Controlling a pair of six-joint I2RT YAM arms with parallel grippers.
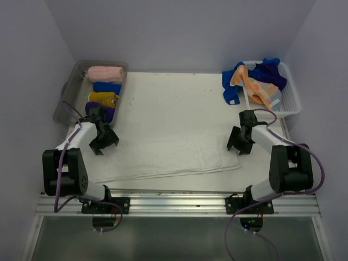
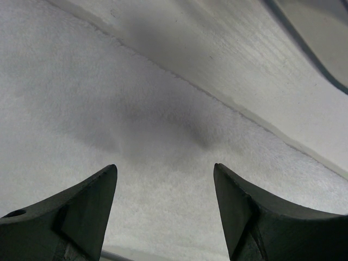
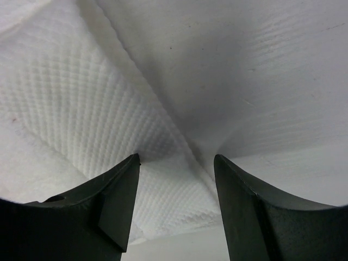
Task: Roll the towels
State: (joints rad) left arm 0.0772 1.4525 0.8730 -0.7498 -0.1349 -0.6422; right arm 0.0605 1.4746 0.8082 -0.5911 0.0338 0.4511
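White towel (image 1: 168,155) — a rectangle of waffle-textured cloth — lies flat across the near half of the table (image 1: 174,98). Left gripper (image 1: 103,142) and right gripper (image 1: 238,145) hover at its opposite ends, dark curved jaws spread apart, holding nothing.

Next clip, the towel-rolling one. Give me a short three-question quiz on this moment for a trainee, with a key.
1. True or false: the left hand and the right hand are both open, each over the flat towel.
2. Where are the rolled towels? A. in the grey bin at far left; B. under the right hand; C. gripped in the left hand.
3. Fill in: the flat towel is ____ in colour.
Key: 1 true; 2 A; 3 white.
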